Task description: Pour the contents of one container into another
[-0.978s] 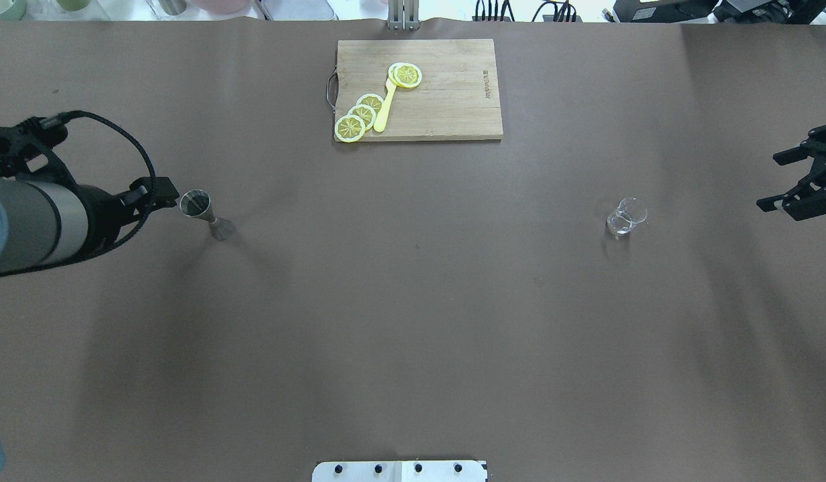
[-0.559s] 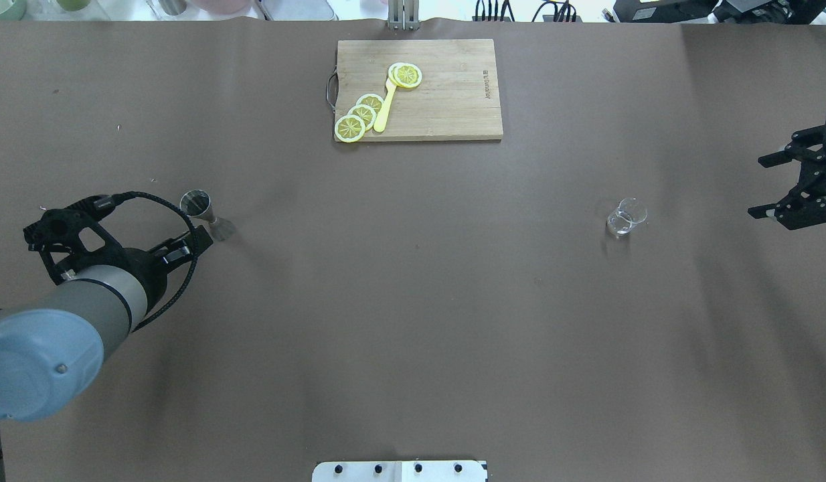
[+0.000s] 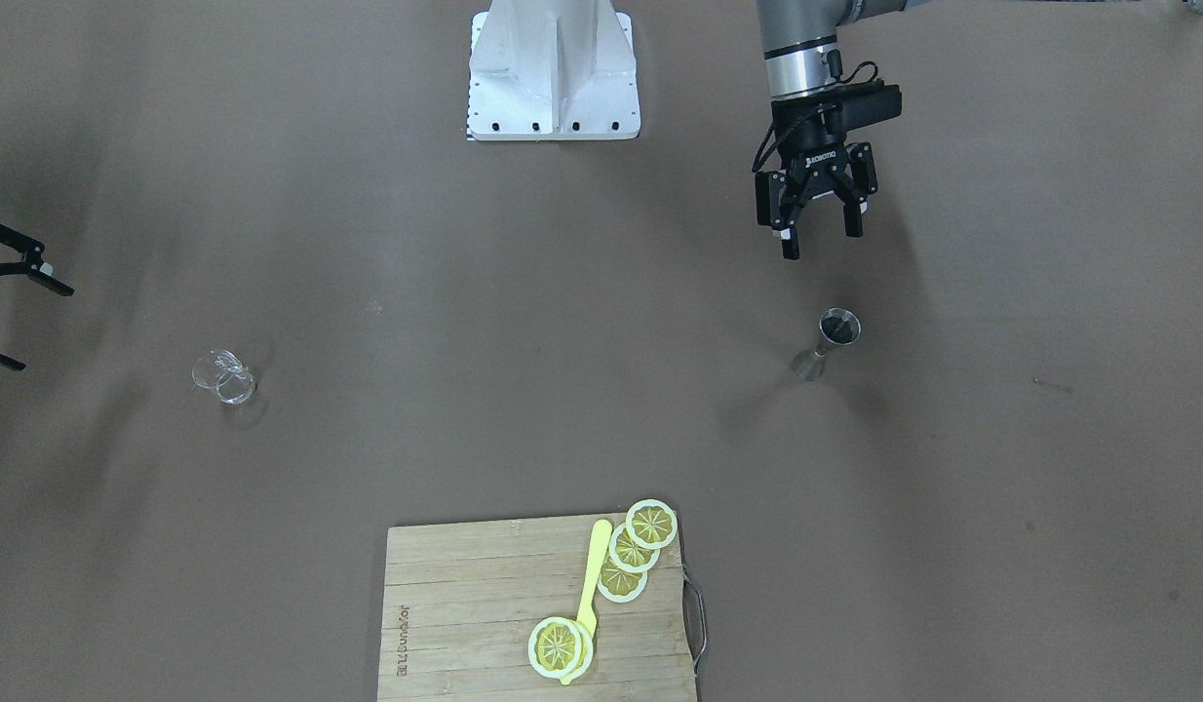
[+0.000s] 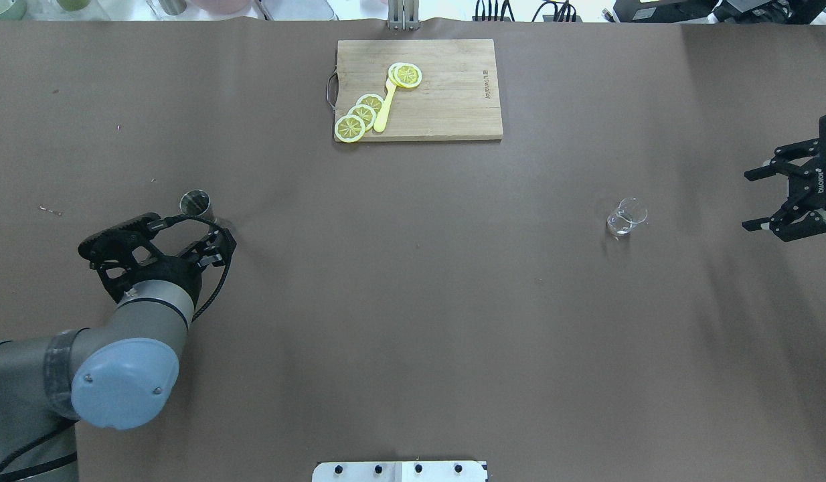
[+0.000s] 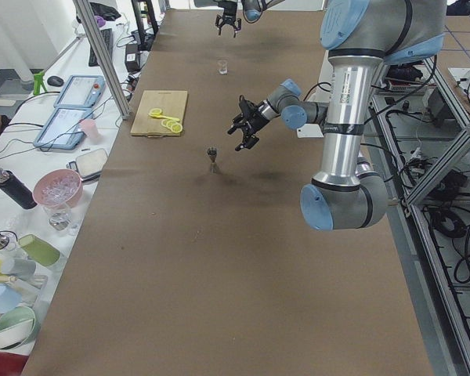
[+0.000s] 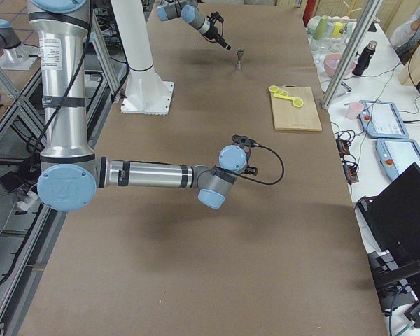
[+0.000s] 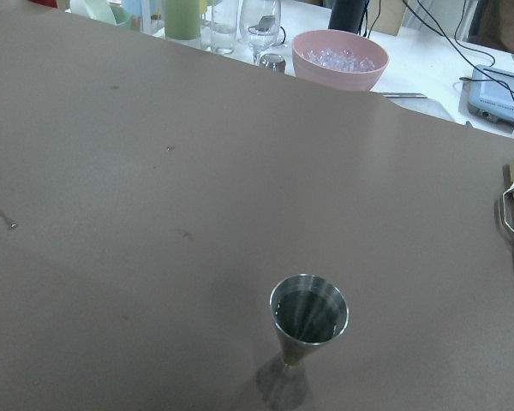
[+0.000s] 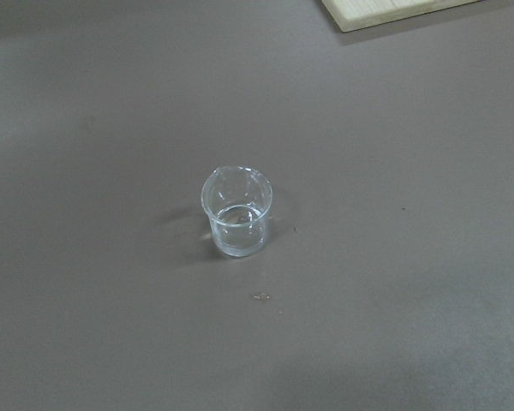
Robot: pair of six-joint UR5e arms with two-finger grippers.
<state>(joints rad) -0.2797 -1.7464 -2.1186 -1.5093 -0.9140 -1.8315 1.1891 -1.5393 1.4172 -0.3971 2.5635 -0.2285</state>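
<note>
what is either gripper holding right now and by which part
Nothing is held. The left gripper is open, short of the jigger; the right gripper is open, well apart from the glass.

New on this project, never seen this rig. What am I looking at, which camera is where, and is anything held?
Two robot arms share a brown table. One picture looks down from behind the robot, one faces it from across the table, two look along the table from its ends, and one camera rides on each wrist. A metal jigger stands near the left gripper, a small clear glass near the right gripper. Far from the robot lies a wooden cutting board with lemon slices and a yellow utensil. Both grippers are open and hold nothing.
</note>
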